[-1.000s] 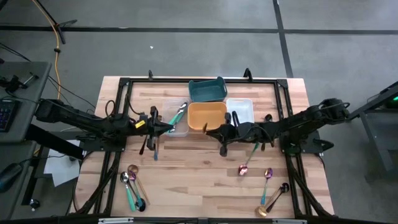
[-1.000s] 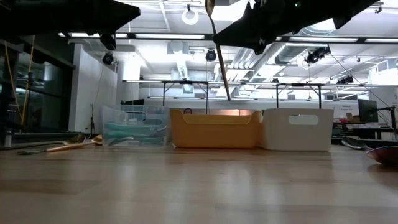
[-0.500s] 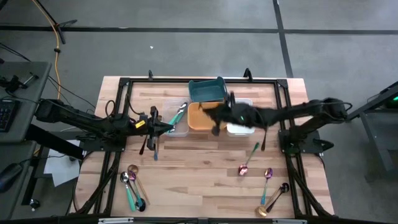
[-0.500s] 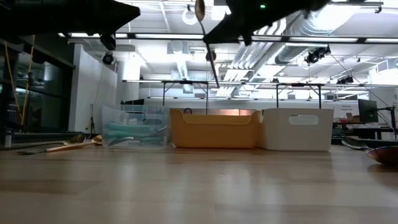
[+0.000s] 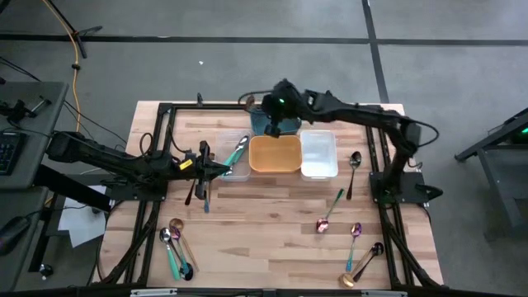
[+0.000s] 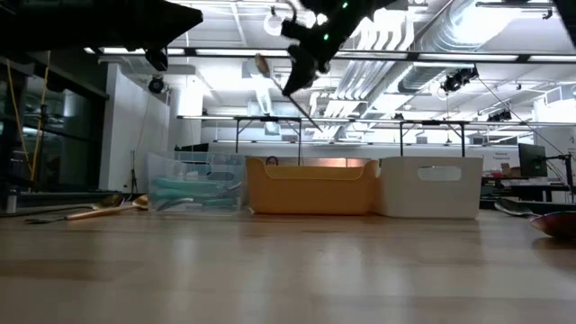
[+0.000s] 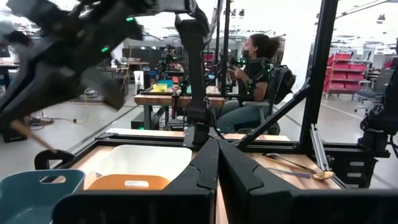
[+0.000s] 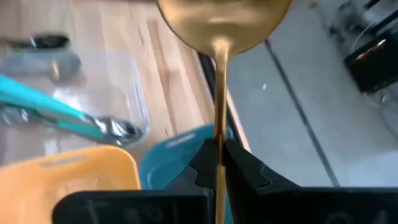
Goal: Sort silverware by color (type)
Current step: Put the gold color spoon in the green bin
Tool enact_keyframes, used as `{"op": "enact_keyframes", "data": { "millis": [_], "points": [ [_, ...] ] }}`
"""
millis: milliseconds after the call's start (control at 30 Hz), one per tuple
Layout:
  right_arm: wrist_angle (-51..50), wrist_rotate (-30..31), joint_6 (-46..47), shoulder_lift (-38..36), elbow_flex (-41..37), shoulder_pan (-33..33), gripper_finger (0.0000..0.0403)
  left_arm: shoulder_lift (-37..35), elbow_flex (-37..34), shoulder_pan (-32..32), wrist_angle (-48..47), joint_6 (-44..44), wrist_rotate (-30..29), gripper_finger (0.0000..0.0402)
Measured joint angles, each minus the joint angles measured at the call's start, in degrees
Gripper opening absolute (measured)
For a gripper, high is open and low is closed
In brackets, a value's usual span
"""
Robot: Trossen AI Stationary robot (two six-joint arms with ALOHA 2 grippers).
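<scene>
My right gripper (image 5: 272,115) (image 6: 301,79) is up in the air over the teal tray (image 5: 262,125) at the far edge. It is shut on a gold spoon (image 8: 219,74) (image 6: 270,76). My left gripper (image 5: 228,170) (image 7: 217,155) is shut and holds nothing; it hovers level beside the clear tray (image 5: 238,169). Teal-handled utensils (image 5: 238,151) lie in that tray. Other silverware lies flat on the table: a dark spoon (image 5: 353,169), a teal-handled one (image 5: 332,210), a pink one (image 5: 355,239), a gold and a dark one (image 5: 365,264), and a cluster (image 5: 177,247) at the near left. My right gripper pinches the gold spoon's thin handle (image 8: 218,138) between its two fingers, some way below the bowl (image 8: 224,18). The gripper slants down from above. The spoon is lifted clear and tilted, with its bowl (image 6: 262,65) higher than the handle's free end (image 6: 315,126).
An orange tray (image 5: 275,154) and a white tray (image 5: 318,154) stand side by side between the clear tray and the right arm's base. A black frame (image 5: 165,111) runs round the tabletop. A person (image 7: 252,81) sits beyond the table's right side.
My right gripper has carried the gold spoon up and toward the far edge, from the near side of the orange tray to above the teal tray. It has turned on the way. The spoon has gone from nearly upright to a slant, with its bowl toward the left.
</scene>
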Motion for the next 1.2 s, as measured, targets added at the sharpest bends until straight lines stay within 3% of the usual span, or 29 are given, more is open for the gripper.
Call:
{"op": "enact_keyframes", "data": {
  "millis": [200, 400, 1200],
  "points": [
    [-9.86, 0.01, -3.79, 9.18, 7.81, -3.0, 0.0005, -0.01, 0.0, 0.0, -0.02, 0.0, 0.0, 0.0],
    [-11.82, 0.1, -7.65, 14.88, 8.96, -5.22, 0.0005, -0.01, 0.0, 0.0, -0.02, 0.0, 0.0, 0.0],
    [-16.1, -0.08, -10.53, 23.11, 9.07, -8.24, 0.0016, -0.01, -0.02, 0.0, -0.04, 0.02, 0.0, 0.0]
  ]
}}
